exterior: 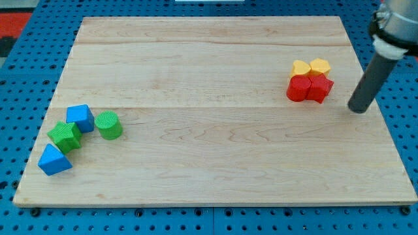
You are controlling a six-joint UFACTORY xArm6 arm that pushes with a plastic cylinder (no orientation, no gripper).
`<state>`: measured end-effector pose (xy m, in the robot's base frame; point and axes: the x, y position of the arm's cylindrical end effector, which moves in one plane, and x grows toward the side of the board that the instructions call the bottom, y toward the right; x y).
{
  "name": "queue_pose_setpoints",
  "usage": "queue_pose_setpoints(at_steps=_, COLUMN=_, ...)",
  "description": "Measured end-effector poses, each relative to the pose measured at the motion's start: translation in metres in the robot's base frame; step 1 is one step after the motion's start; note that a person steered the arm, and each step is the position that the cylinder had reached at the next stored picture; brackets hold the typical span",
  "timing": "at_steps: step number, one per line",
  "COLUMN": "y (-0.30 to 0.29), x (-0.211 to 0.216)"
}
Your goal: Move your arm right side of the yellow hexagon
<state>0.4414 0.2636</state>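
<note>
The yellow hexagon (320, 66) sits near the view's top right, touching a second yellow block (301, 68) on its left. Two red blocks lie just below them: a red cylinder-like block (300, 88) and a red block (319, 87), all four packed together. My tip (356, 108) is at the end of the dark rod, to the right of this cluster and a little lower than the red blocks, with a gap between it and them.
At the view's lower left lie a blue cube (80, 117), a green cylinder (108, 125), a green star (65, 136) and a blue triangular block (53, 160). The wooden board (209, 150) rests on a blue pegboard.
</note>
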Motion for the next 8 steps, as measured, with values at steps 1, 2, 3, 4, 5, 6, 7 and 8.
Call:
queue_pose_setpoints(at_steps=1, y=0.002, x=-0.025)
queue_pose_setpoints(at_steps=2, y=0.006, x=-0.052)
queue_pose_setpoints(at_steps=3, y=0.007, x=-0.073)
queue_pose_setpoints(at_steps=4, y=0.007, x=-0.079)
queue_pose_setpoints(at_steps=5, y=0.007, x=-0.086)
queue_pose_setpoints(at_steps=6, y=0.007, x=-0.089)
queue_pose_setpoints(at_steps=7, y=-0.019, x=-0.088)
queue_pose_setpoints(at_steps=8, y=-0.023, x=-0.088)
